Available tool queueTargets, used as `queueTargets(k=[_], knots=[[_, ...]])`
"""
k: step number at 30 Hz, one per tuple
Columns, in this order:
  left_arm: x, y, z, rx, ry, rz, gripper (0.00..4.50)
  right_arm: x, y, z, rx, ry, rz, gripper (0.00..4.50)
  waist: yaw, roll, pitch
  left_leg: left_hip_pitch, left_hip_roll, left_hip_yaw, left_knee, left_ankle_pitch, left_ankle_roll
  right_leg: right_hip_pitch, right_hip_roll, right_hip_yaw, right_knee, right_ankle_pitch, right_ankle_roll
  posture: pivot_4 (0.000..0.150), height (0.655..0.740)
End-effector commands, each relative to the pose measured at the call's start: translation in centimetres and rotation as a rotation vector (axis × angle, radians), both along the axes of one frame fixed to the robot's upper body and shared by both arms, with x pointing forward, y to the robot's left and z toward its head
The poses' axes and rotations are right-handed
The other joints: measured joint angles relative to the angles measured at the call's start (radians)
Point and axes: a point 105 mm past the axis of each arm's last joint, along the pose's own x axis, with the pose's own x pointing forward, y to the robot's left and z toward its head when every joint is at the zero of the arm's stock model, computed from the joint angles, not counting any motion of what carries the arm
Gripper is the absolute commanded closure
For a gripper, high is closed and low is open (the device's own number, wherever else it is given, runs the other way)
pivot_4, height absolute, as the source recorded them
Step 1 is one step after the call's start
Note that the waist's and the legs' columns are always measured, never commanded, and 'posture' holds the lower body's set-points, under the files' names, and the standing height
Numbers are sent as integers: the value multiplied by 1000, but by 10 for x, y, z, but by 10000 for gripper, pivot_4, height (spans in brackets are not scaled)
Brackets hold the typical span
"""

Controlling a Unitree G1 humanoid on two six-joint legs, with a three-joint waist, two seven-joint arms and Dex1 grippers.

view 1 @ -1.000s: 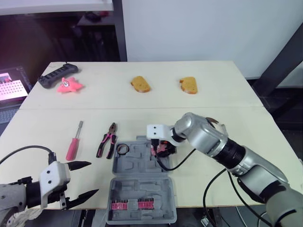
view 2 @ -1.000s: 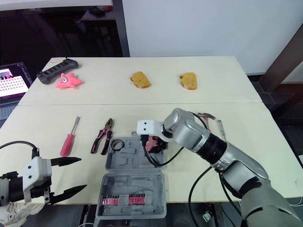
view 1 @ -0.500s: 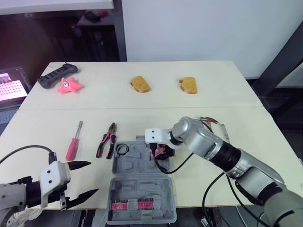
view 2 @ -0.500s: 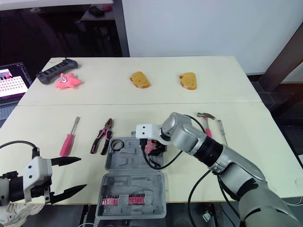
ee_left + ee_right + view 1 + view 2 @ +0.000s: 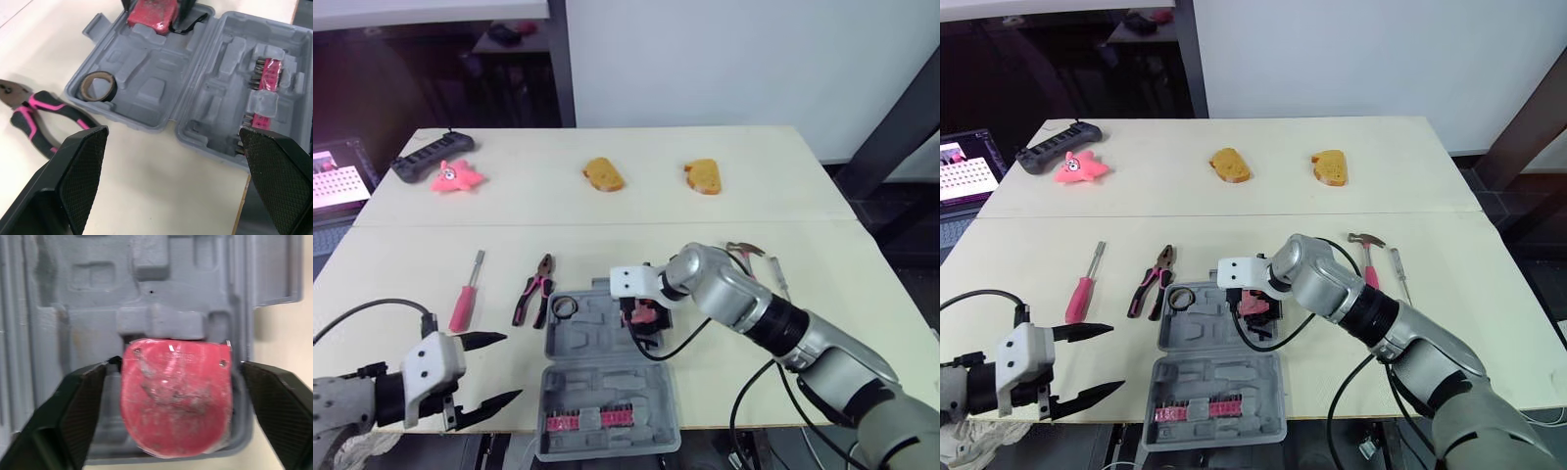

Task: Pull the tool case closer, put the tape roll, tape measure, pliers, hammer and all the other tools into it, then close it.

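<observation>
Grey moulded plastic tool case lies open at 6 o'clock on the cream wooden table. A red tape measure sits in its 2 o'clock pocket, flanked by the right gripper, whose fingers stand apart just beside it. A black tape roll rests inside at 10 o'clock. Pink-handled pliers lie outside at 9 o'clock. The left gripper, spread wide, hangs at 8 o'clock.

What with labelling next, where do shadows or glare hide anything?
Left eye view: table evenly lit, soft shadows only, dark room beyond. Left wrist view: tape roll shaded inside its ring. Right wrist view: tape measure shows tiny glints, nothing hidden.
</observation>
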Motion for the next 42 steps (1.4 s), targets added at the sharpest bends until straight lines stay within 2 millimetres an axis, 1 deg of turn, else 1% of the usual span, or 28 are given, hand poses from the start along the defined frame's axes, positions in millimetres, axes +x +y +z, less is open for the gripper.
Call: queueTargets(k=[1, 4, 6, 7, 10, 12, 14, 16, 17, 18, 19, 21, 23, 27, 33, 36, 38, 40, 42], knots=[[1, -1, 3, 12, -15, -16, 0, 1, 1, 38, 66, -77, 27, 259, 0, 0, 0, 0, 0, 0, 0, 0, 0, 0, 0, 0, 0, 0, 0, 1500, 7400], [3, -2, 3, 8, -14, -25, 0, -8, 1, 56, 136, -82, 68, 259, 0, 0, 0, 0, 0, 0, 0, 0, 0, 0, 0, 0, 0, 0, 0, 1500, 7400], [4, -2, 3, 7, -15, -31, 0, -14, -1, 62, 189, -66, 72, 259, 0, 0, 0, 0, 0, 0, -1, 0, 0, -1, 0, 0, 0, 0, 0, 1500, 7400], [4, -3, 3, 6, -15, -33, 0, -16, 1, 65, 245, -77, 83, 259, 0, 0, 0, 0, 0, 0, -1, 0, 0, -1, 0, 0, 0, 0, 0, 1500, 7400], [8, -4, 4, -2, -19, -45, 0, -16, -5, 63, 316, -180, 129, 259, 2, 0, 0, 0, 0, 0, -1, 0, 0, 0, 0, 0, -1, 0, 0, 1500, 7400], [9, -5, 4, -6, -21, -52, 0, -28, -2, 56, 353, -89, 166, 259, 1, 0, 0, -1, 0, 1, -1, 0, 0, 0, -1, 0, -2, 0, 0, 1500, 7400], [11, -6, 5, -10, -24, -58, 0, -33, -1, 53, 372, -52, 176, 259, -1, 0, 0, -1, 0, 1, -1, 0, 0, 0, 0, 0, -1, 0, 0, 1500, 7400], [12, -6, 7, -14, -28, -63, 0, -34, 2, 52, 426, -25, 166, 5510, -3, 0, 0, 0, 0, 1, -1, 0, 0, 0, 0, 0, -1, 0, 0, 1500, 7400], [13, -7, 8, -19, -32, -65, 0, -33, 0, 47, 426, -24, 163, 8763, -2, 0, 0, 0, 1, 0, -1, 0, 0, 0, 1, 0, -1, 0, 0, 1500, 7400], [14, -7, 9, -23, -33, -67, 0, -31, -1, 44, 426, -33, 159, 13447, -1, 0, 0, 0, 1, 0, -1, 0, 0, 0, 1, 0, -1, 0, 0, 1500, 7400], [14, -7, 10, -25, -34, -69, 0, -29, -2, 42, 450, -16, 132, 19483, 0, 0, 0, 0, 1, 0, -1, 0, 0, 0, 1, 0, -1, 0, 0, 1500, 7400], [14, -7, 11, -28, -36, -72, 0, -26, -4, 40, 477, -9, 109, 28827, 2, 0, 0, 0, 1, 0, -1, 0, 0, 0, 0, 0, -1, 0, 0, 1500, 7400], [14, -7, 12, -31, -37, -74, 0, -23, -5, 38, 491, -24, 96, 28827, 1, 0, 0, 0, 0, 1, -1, 0, 0, 0, 0, 0, -1, 0, 0, 1500, 7400], [14, -7, 14, -35, -42, -78, 0, -14, -14, 29, 499, -40, 60, 28827, 0, 0, 0, 0, 1, 0, -1, 0, 0, 0, 1, 0, -1, 0, 0, 1500, 7400], [16, -8, 20, -65, -69, -80, 0, -9, -20, 16, 526, -27, 28, 28827, 0, 0, 0, 0, 1, 0, -1, 0, 0, 0, 1, 0, -1, 0, 0, 1500, 7400], [18, -10, 29, -107, -101, -80, 0, -12, -27, -4, 480, 1, 31, 28827, 0, 0, 0, 0, 1, 0, -1, 0, 0, 0, 1, 0, -1, 0, 0, 1500, 7400], [19, -13, 34, -139, -112, -79, 0, -8, -32, -17, 461, 17, -6, 28827, 2, 0, 0, 0, 1, 0, -1, 0, 0, 1, 0, 0, -1, 0, 0, 1500, 7400], [19, -14, 36, -153, -111, -78, 0, -4, -40, -33, 437, 42, -54, 28827, 0, 0, 0, 0, 0, 1, 0, 0, 0, 1, 0, 0, -1, 0, 0, 1500, 7400], [19, -14, 36, -153, -107, -79, 0, -5, -48, -50, 414, 75, -80, 28827, -1, -1, -1, 2, 1, 0, 0, 0, 0, 3, 0, 0, -1, 0, 0, 1500, 7400]])
